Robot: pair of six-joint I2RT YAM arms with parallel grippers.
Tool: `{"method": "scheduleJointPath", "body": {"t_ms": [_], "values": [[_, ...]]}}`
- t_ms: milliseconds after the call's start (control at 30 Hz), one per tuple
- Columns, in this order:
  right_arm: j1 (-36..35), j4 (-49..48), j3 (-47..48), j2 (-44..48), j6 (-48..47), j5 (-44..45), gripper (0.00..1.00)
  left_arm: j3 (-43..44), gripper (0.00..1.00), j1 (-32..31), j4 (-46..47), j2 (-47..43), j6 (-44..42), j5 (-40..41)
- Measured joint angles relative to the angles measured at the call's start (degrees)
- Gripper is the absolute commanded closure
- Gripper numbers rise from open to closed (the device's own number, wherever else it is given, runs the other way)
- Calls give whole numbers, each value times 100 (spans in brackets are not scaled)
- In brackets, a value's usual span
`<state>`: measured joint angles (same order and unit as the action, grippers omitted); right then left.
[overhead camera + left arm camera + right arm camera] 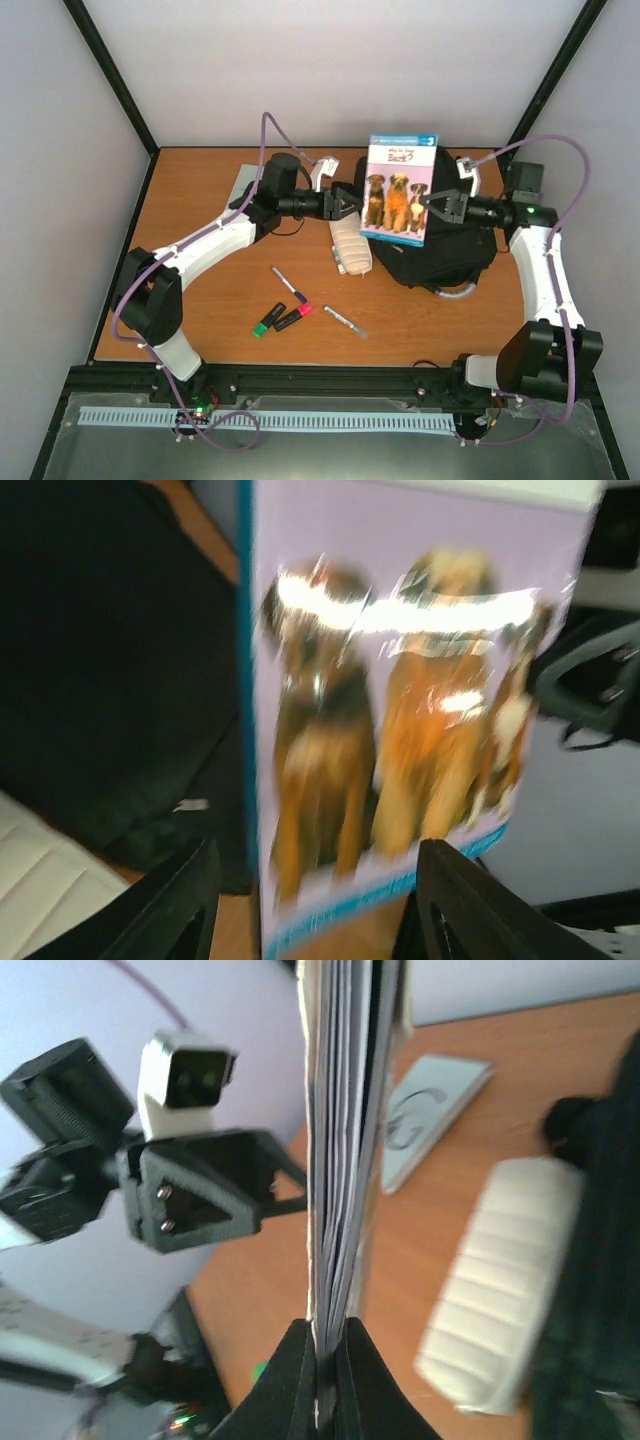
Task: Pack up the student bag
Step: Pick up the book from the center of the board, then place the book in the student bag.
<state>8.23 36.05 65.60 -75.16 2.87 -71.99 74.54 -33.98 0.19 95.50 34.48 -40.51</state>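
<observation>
Right gripper clamped on dog book at its 3 o'clock edge, book upright over student bag, table's 2 o'clock. Left gripper spread apart at book's 9 o'clock edge.

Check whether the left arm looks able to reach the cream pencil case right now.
Probably yes. The left gripper is open and looks empty, and the pencil case lies uncovered just beside it, next to the student bag; the right gripper holds the book.

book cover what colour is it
The book cover is pale lilac with teal trim and three brown dogs, clearest in the top view.
</observation>
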Motion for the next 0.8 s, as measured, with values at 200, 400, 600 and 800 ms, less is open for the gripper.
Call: {"method": "scheduleJointPath", "body": {"t_ms": [200, 400, 600, 800], "values": [[815, 975, 774, 2, -1132, 931, 97, 297, 40, -184, -1325, 42, -855, 789], [1788, 2092, 1025, 2, -2356, 1735, 97, 1161, 42, -951, -2179, 498, -1860, 1718], [2793, 2894, 1530, 0, -3294, 2476, 97, 2149, 44, -1895, -2852, 1427, -2863, 2216], [3628, 3552, 1631, 2, -4188, 2997, 97, 3344, 43, -2463, -3401, 2452, -3296, 2741]]}}
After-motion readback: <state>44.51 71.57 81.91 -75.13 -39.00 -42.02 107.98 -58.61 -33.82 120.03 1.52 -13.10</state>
